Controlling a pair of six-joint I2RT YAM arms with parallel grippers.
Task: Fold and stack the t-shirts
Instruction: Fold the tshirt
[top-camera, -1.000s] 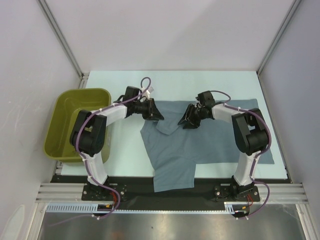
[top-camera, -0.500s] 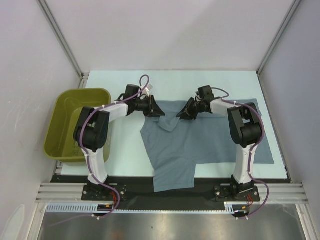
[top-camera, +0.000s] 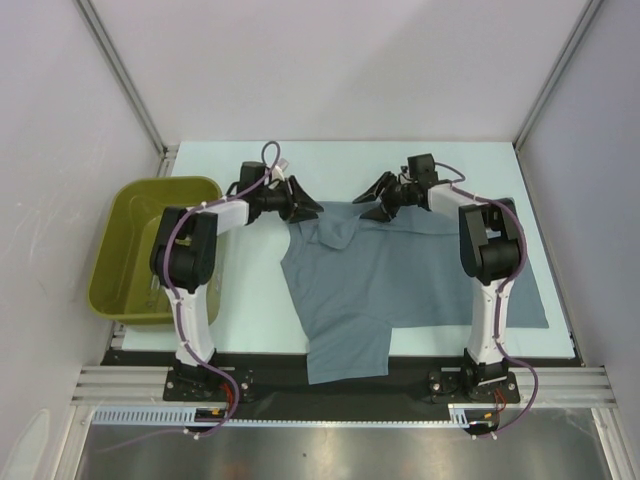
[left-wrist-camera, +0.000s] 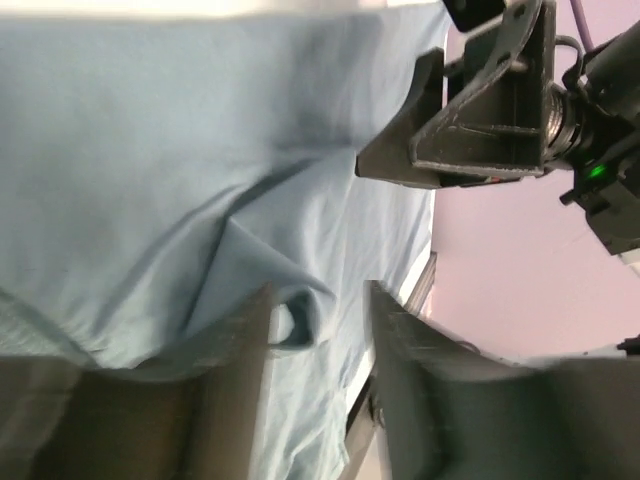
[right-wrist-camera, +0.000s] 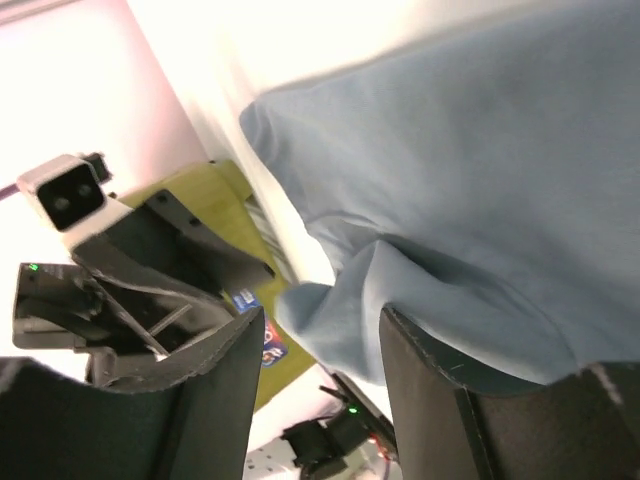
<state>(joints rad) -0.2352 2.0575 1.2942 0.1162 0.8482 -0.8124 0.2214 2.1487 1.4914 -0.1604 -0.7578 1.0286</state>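
Though apart from the t-shirt (top-camera: 390, 275), olive basket (top-camera: 125, 250) beside left arm (top-camera: 188, 262).

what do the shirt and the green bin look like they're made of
The t-shirt looks like soft knit cloth, probably cotton, in a matte blue-grey: it lies limp, with gentle creases and a drooping fold near the collar. The basket looks like moulded plastic, olive with a slight sheen: it has stiff smooth walls, rounded corners and a rolled rim.

The t-shirt (top-camera: 400, 285) is plain slate blue-grey, the basket (top-camera: 105, 258) olive green, the table (top-camera: 255, 300) pale mint.
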